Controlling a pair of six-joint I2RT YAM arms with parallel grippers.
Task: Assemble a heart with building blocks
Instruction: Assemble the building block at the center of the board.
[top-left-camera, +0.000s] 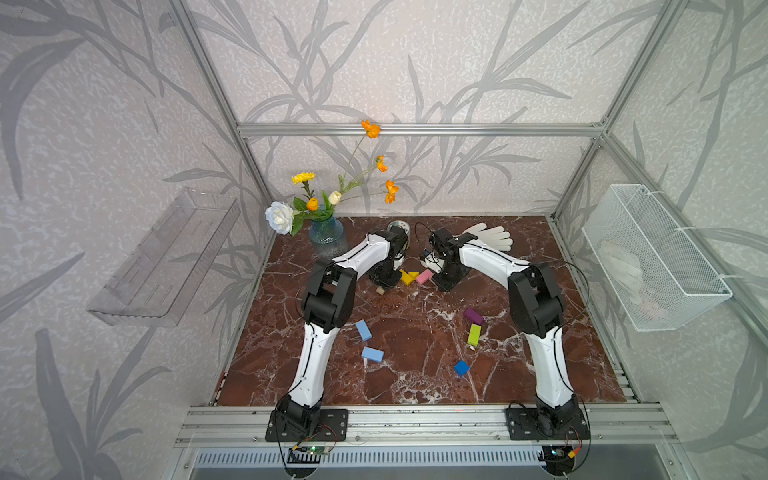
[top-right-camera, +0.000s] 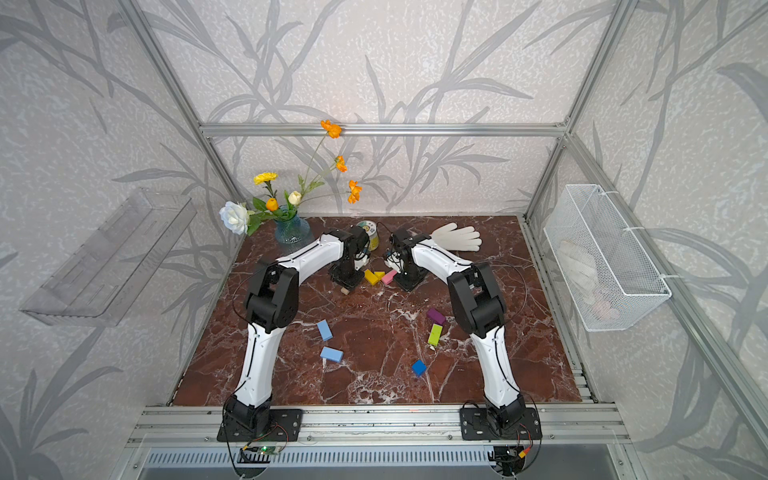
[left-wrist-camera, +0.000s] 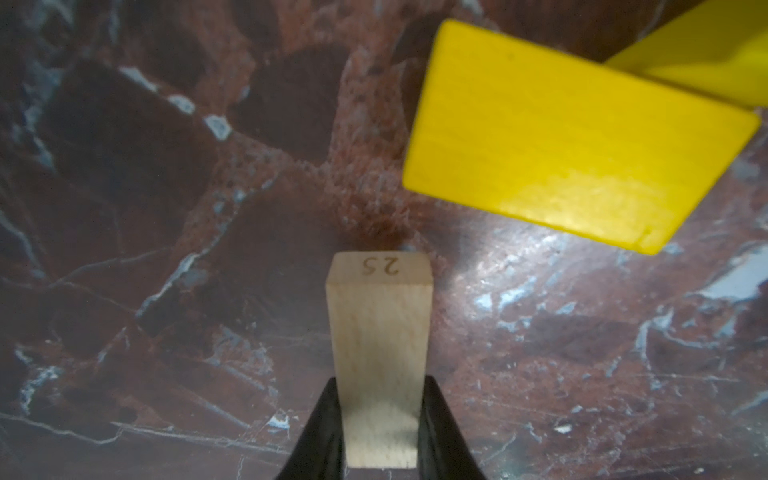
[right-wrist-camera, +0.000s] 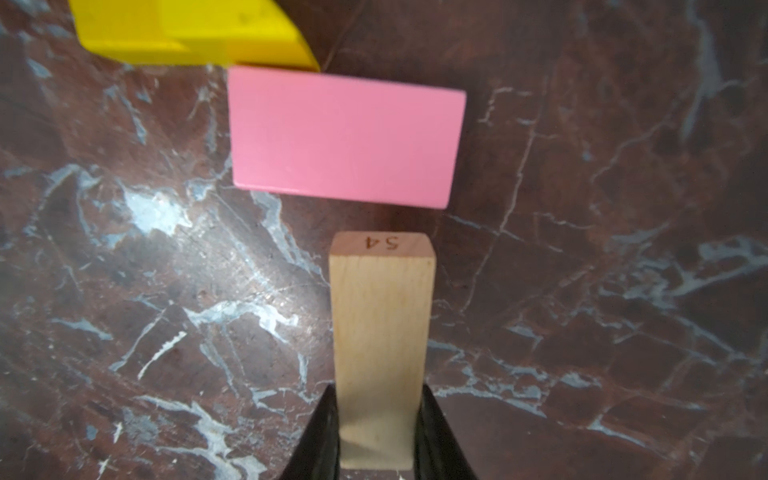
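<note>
Left gripper (left-wrist-camera: 380, 415): clenched on the tan block marked 25 (left-wrist-camera: 380, 332), gripped by one end, probably so the free end can be steered in beside the yellow blocks (top-left-camera: 408, 277).
Right gripper (right-wrist-camera: 378, 415): clamped the same way on the tan block marked 54 (right-wrist-camera: 382, 332), just short of the pink block (right-wrist-camera: 345, 137).
Heart (top-right-camera: 380, 276): barely begun, at 12 o'clock from the centre of the table (top-left-camera: 415, 386); the yellow pair forms a V and the pink touches it.
Spares: light blue blocks (top-left-camera: 372, 354) at 8 o'clock, purple block (top-left-camera: 473, 316) at 3, lime green block (top-left-camera: 474, 335) at 4, dark blue block (top-left-camera: 461, 368) at 5, all lying loose and unplaced.
</note>
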